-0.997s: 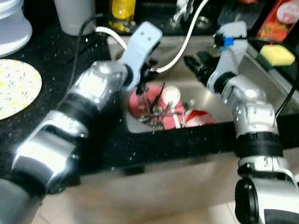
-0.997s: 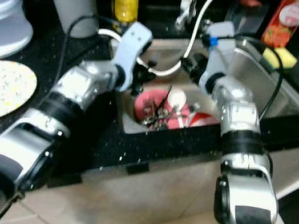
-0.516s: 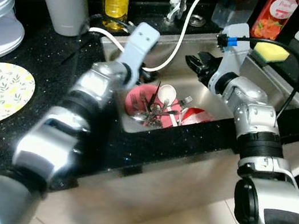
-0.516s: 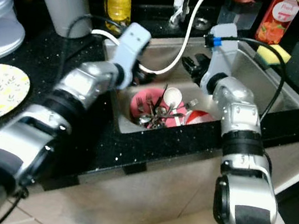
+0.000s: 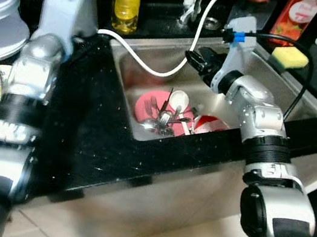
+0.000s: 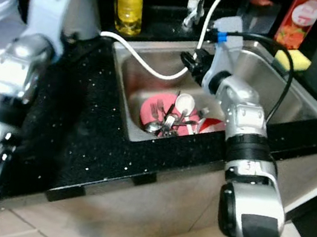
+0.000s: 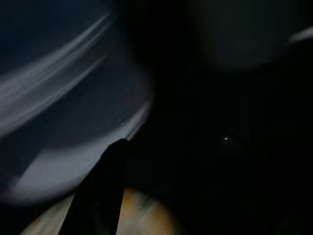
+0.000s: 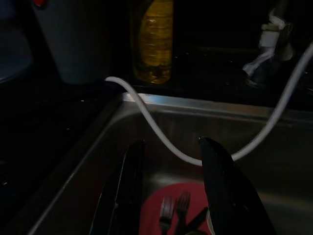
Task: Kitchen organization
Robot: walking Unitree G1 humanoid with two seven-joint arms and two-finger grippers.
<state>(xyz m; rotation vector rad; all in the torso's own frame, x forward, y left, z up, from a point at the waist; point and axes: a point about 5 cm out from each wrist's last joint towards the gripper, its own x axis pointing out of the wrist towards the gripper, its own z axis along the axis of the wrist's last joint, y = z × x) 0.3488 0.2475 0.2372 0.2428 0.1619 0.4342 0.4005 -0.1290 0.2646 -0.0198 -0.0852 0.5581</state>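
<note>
Withdrawn from sink to tabletop at 10 o'clock: left claw, state undeterminable. Right claw held parted, empty, above pink plate.

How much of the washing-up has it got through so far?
Nothing looks done yet: the pink plate, forks and ladle sit piled in the sink. In hand: the right tool hangs open above that pile, holding nothing; the left arm is off over the counter. Everything in the sink is left.
</note>
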